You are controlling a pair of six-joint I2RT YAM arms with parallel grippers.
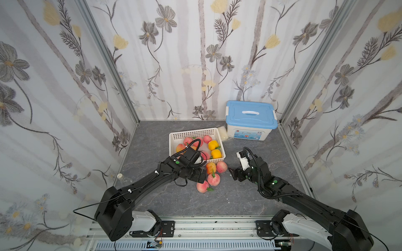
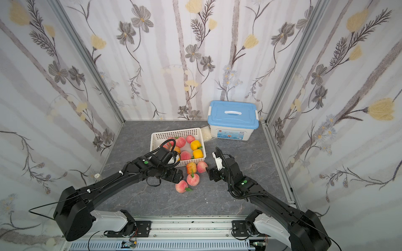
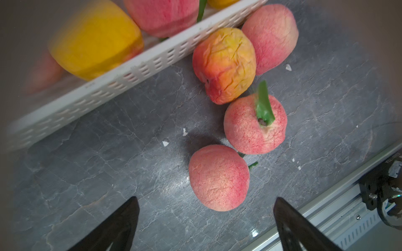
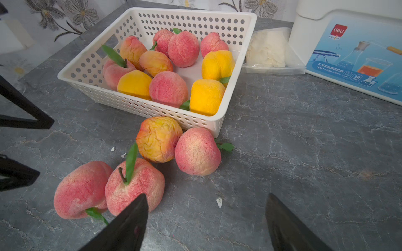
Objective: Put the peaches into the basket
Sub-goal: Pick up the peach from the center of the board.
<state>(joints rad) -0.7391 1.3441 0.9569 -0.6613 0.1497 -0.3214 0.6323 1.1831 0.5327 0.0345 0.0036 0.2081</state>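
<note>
**A:** Top views first. Where is the basket?

**B:** In both top views the basket (image 1: 193, 133) sits on the desk (image 1: 239, 195) toward the far edge, about midway across. A heap of pink and yellow peaches (image 1: 212, 145) lies inside it. A box (image 1: 251, 113) with a blue lid stands in the far right corner. A bag (image 1: 224, 132) of something white lies between the two.

**A:** Any fruit still out?

**B:** Four. A wrinkled orange peach (image 2: 191, 167) and a pink peach (image 2: 202, 167) rest against the basket's near right corner. A leaf-up peach (image 2: 193, 179) and a front peach (image 2: 181, 186) lie just nearer the desk's near edge. The left gripper (image 1: 201, 176) hangs just left of them and the right gripper (image 1: 232, 172) just right. From up here I cannot tell how the jaws stand.

**A:** And the left wrist view?

**B:** The left jaws are spread wide and pinch nothing. The front peach lies just ahead of the fingertips (image 3: 128, 215), clear of both. The basket wall runs beyond it.

**A:** Right wrist view?

**B:** The right jaws are spread too, with bare desk between them. One of the fingers (image 4: 132, 213) overlaps the leaf-up peach in the picture, but I cannot tell whether they touch. About ten peaches fill the basket.
</note>
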